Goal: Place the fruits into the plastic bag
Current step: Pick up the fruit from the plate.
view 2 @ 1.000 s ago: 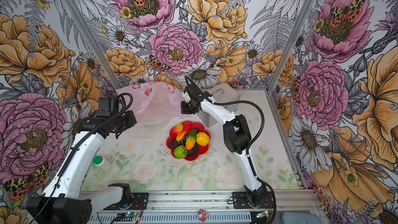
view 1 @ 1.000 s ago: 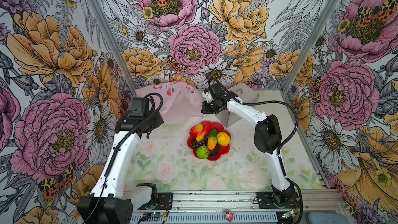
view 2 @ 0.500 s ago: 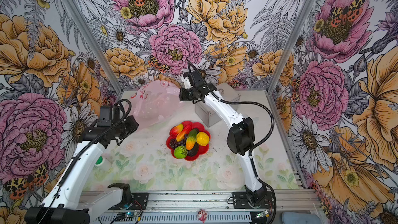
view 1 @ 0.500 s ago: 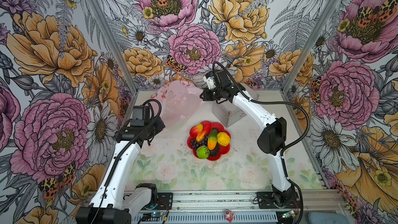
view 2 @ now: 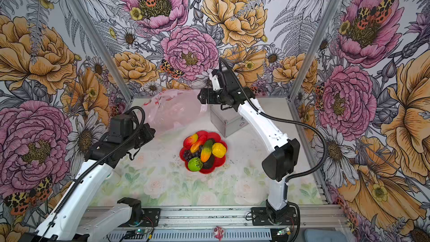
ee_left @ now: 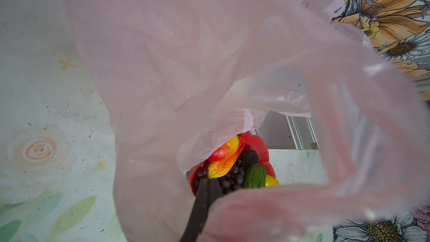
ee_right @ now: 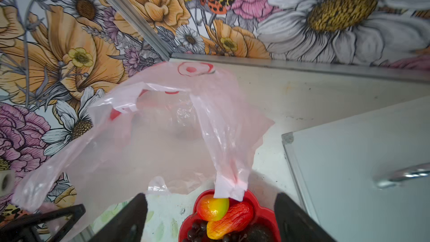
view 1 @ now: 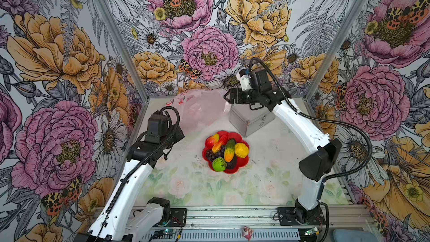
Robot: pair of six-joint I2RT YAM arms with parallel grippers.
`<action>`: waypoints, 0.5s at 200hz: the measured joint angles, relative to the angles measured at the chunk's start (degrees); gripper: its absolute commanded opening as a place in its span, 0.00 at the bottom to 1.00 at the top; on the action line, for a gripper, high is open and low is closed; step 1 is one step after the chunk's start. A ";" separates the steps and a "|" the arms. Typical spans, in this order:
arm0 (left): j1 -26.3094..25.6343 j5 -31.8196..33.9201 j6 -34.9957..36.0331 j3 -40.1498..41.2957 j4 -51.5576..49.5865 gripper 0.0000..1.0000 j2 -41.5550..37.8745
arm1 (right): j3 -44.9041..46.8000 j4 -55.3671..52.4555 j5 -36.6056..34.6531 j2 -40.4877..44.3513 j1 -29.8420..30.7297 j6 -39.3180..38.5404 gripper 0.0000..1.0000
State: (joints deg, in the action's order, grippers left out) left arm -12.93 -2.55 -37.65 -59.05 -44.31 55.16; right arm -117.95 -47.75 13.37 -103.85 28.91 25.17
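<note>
— How is the left gripper (ee_left: 206, 182) found?
— Pressed together on a fold of the plastic bag (view 1: 200, 110), spread toward the desk's (view 1: 267, 173) far-left corner.
— The fruits (view 1: 226, 151)?
— Heaped in the red dish (view 1: 242, 161) mid-desk. The right gripper (ee_right: 210, 200) is seen spread.

The bag (view 1: 200, 110) is translucent pale pink with red print. The dish (view 1: 233, 133) is red. On it, in a top view, the lemon (view 1: 241, 150) at 3 o'clock is yellow, the lime (view 1: 219, 164) at 7 green, the grapes (view 1: 210, 154) at 9 dark purple, the mangoes (view 1: 212, 139) at 11 red and yellow, and the avocado (view 1: 231, 165) at 5 near black. The central long fruit (view 1: 229, 150) runs green to orange. The case (view 1: 251, 122) is silver. The table (view 1: 186, 182) is whitish with faint pastel roses and leaves. The walls (view 1: 209, 52) show pink, orange and white flowers.
</note>
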 measured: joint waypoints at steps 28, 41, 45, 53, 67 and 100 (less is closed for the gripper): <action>-1.90 0.50 -0.02 1.38 1.14 0.00 0.02 | 0.37 -1.62 -2.25 7.72 -0.02 -0.02 0.90; -3.15 0.76 -0.20 1.79 1.33 0.00 0.20 | 0.61 -2.86 -2.12 9.62 0.02 0.90 0.89; -3.56 0.83 -0.22 1.84 1.40 0.00 0.35 | 0.92 -3.19 -1.90 10.08 0.15 1.20 0.89; -4.42 0.98 -0.42 1.86 1.70 0.00 0.63 | 1.95 -4.00 -1.57 10.69 0.33 1.99 0.90; -5.99 1.31 -0.74 1.92 2.78 0.00 1.22 | 6.25 -5.38 -1.29 11.82 1.31 3.21 0.89; -9.01 1.73 -1.49 2.58 4.55 0.00 2.32 | 22.49 -8.81 -0.11 13.60 3.98 6.60 0.88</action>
State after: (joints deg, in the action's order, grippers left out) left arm -21.93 -0.82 -39.13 -56.47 -39.77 57.47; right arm -95.46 -56.55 13.26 -90.26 32.88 31.77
